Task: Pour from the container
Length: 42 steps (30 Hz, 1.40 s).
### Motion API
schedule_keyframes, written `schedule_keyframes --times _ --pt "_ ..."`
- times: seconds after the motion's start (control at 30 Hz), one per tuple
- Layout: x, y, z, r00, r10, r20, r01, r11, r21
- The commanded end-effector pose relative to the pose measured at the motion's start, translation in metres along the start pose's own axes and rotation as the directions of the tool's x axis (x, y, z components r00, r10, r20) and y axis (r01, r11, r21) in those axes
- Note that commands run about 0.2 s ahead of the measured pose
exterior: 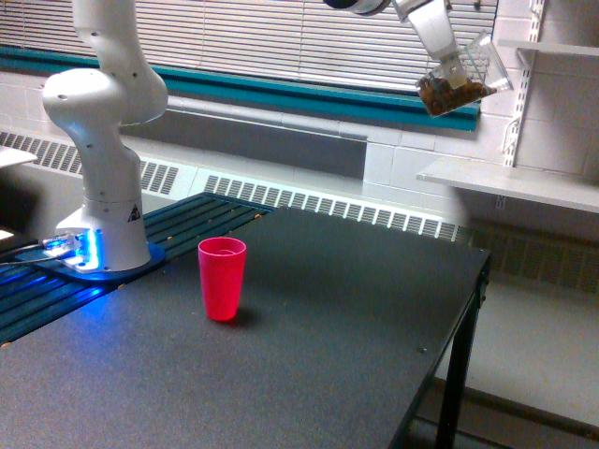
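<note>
A dark counter [356, 309] stands before a window with closed blinds [309, 37] and a white brick wall. High at the exterior view's upper right, the claw [447, 58] grips the container [463, 79], a clear cup held tilted in the air, brown granular bits gathered at its lower end. Well below and toward the exterior view's left, a red cup [222, 278] stands upright on the counter, near the arm's white base [103, 215], which glows blue at its foot.
</note>
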<state>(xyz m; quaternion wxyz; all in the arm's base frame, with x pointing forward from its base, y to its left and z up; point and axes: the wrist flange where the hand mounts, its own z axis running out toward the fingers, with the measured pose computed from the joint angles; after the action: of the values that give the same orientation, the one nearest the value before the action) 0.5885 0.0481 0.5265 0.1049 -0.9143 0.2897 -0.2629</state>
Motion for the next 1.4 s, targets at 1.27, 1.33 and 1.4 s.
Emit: schedule_keyframes --times 1.27,1.33,1.4 --pt "-0.103 0.075 -0.029 0.997 -0.054 -0.048 0.05 0.995 -0.088" --pt "-0.109 0.083 -0.032 0.997 -0.053 -0.055 0.048 0.994 -0.095" --pt "-0.115 0.09 -0.033 0.997 -0.051 -0.066 0.044 0.993 -0.108"
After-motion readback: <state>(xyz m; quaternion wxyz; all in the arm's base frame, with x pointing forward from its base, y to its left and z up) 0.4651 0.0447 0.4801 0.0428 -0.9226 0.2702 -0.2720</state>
